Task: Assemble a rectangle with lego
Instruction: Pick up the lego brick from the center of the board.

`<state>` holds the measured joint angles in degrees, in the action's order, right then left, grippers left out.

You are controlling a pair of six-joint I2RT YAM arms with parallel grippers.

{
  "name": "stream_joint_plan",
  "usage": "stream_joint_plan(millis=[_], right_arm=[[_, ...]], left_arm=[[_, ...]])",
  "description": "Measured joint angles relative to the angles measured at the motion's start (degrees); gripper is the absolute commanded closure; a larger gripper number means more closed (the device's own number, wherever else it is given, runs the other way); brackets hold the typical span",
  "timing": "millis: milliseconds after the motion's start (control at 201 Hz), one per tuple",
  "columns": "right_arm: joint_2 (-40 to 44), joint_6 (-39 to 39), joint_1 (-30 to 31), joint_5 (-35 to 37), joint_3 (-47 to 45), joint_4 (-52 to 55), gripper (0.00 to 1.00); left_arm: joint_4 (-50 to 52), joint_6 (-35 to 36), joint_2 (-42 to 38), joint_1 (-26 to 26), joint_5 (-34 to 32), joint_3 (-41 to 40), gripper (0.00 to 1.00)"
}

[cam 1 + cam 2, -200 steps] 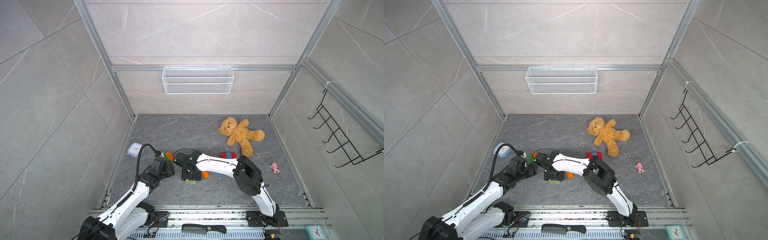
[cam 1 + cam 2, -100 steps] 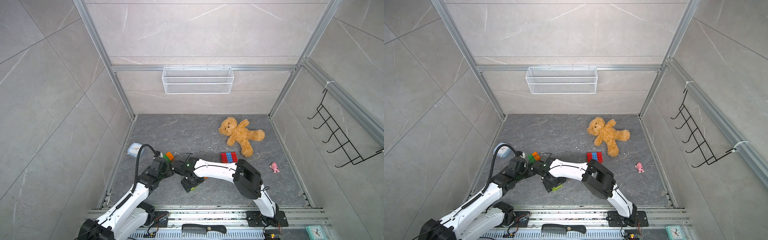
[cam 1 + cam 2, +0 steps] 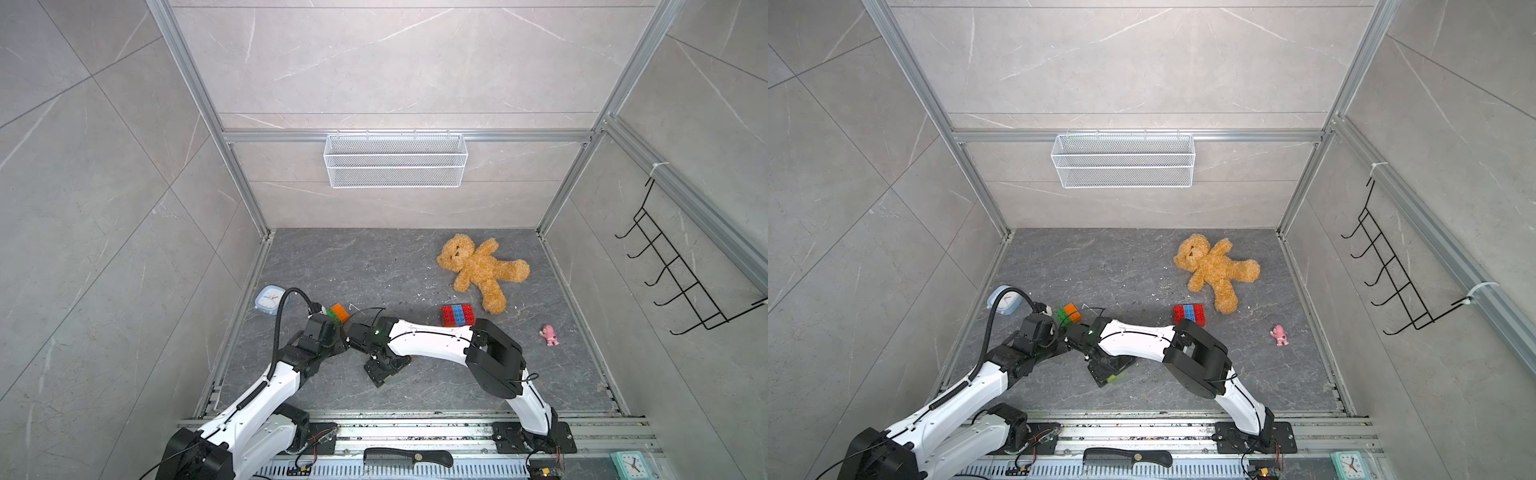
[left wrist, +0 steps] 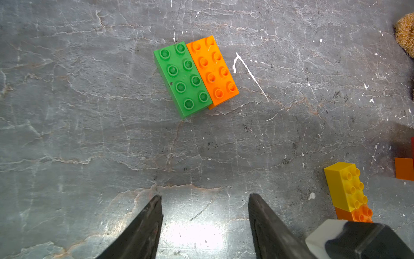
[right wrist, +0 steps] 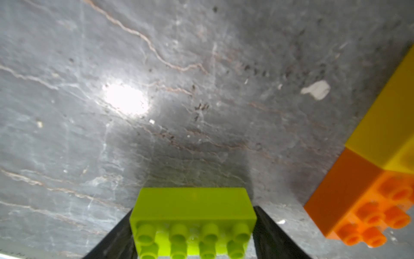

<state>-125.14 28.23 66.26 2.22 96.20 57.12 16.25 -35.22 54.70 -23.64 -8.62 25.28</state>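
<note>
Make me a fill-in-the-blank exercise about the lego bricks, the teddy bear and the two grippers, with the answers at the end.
The green brick, touching the orange brick, shows ____ studs.
The lime brick sits ____ the right gripper's fingers.
The left gripper is ____, holding nothing.
The teddy bear lies on its ____.
Missing: eight; between; open; back.
</note>
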Motion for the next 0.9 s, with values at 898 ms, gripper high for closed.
stream_joint_plan(millis=[898], right_arm=[[0.0,0.3,-0.1,1.0,0.1,-0.3,0.22]], left_arm=[[0.1,-0.2,-1.3,2.4,-0.2,0.0,0.36]])
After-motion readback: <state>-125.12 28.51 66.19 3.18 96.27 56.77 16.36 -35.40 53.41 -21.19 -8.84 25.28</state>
